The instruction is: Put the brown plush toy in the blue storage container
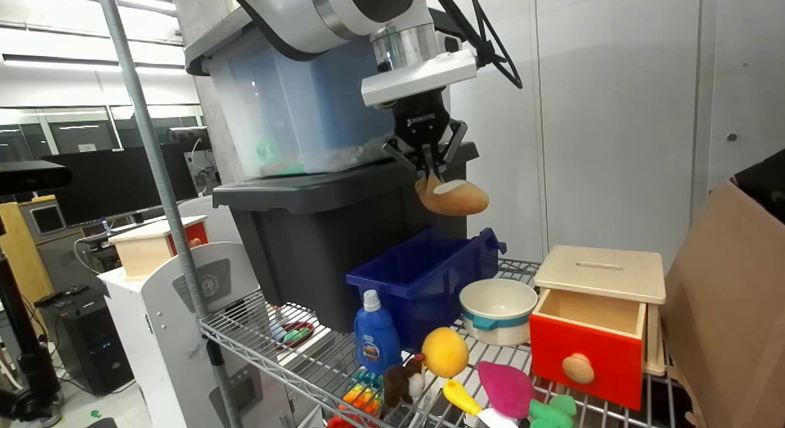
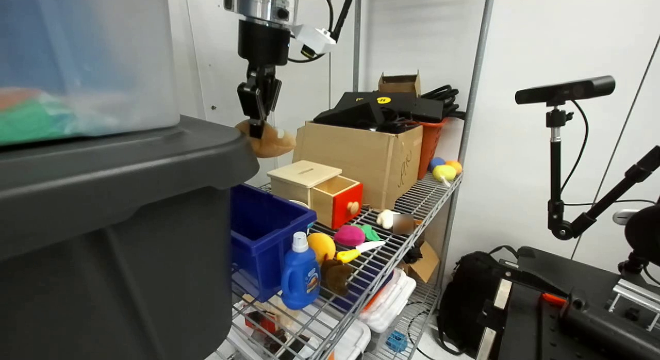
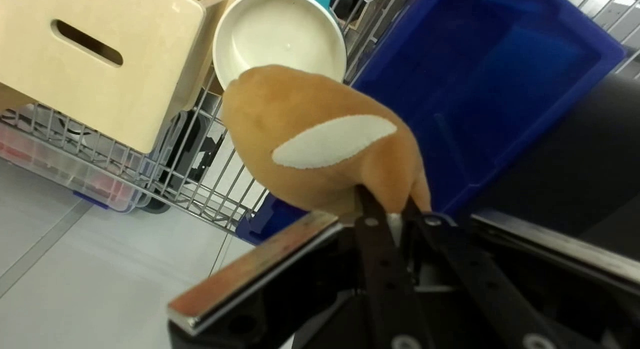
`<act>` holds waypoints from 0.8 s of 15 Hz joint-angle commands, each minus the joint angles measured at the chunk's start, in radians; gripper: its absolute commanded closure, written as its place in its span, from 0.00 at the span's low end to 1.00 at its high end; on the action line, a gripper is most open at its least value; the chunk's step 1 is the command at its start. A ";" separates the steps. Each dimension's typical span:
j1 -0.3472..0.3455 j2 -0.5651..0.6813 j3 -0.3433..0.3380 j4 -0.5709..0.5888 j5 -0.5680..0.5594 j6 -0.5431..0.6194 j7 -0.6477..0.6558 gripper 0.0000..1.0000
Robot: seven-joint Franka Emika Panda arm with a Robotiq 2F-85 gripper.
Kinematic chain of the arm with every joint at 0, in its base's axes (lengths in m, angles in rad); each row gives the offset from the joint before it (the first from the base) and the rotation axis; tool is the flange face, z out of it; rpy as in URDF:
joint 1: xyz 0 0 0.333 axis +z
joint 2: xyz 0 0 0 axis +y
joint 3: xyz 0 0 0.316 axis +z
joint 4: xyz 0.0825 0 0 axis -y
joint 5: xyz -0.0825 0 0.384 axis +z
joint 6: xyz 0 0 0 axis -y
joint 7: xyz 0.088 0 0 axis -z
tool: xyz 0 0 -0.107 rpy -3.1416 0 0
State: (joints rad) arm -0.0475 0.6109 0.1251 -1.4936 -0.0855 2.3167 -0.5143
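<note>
My gripper (image 1: 431,169) is shut on one end of the brown plush toy (image 1: 463,199), a tan lump with a white patch. The toy hangs in the air above the far end of the blue storage container (image 1: 438,284), apart from it. In the wrist view the toy (image 3: 300,101) sticks out from the fingertips (image 3: 392,204) across the edge of the container (image 3: 500,104), towards the white bowl. In an exterior view the grey tote's lid partly hides the toy (image 2: 276,144), and the tote hides part of the container (image 2: 263,267). The container's visible inside holds nothing.
A dark grey tote (image 1: 294,250) bearing a translucent tote (image 1: 325,115) stands beside the container. A white bowl (image 1: 498,302), a wooden box with a red drawer (image 1: 589,354), a blue bottle (image 1: 375,336) and a yellow ball (image 1: 445,352) stand near it on the wire shelf.
</note>
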 commanded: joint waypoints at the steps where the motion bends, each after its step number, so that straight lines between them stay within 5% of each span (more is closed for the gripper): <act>1: -0.008 0.037 0.025 0.050 0.028 -0.002 -0.045 0.98; 6: -0.008 0.043 0.027 0.054 0.027 -0.007 -0.052 0.98; 7: -0.008 0.046 0.027 0.056 0.027 -0.009 -0.052 0.66; 12: -0.008 0.056 0.030 0.062 0.025 -0.011 -0.050 0.37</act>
State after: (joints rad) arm -0.0491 0.6421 0.1398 -1.4740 -0.0850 2.3166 -0.5353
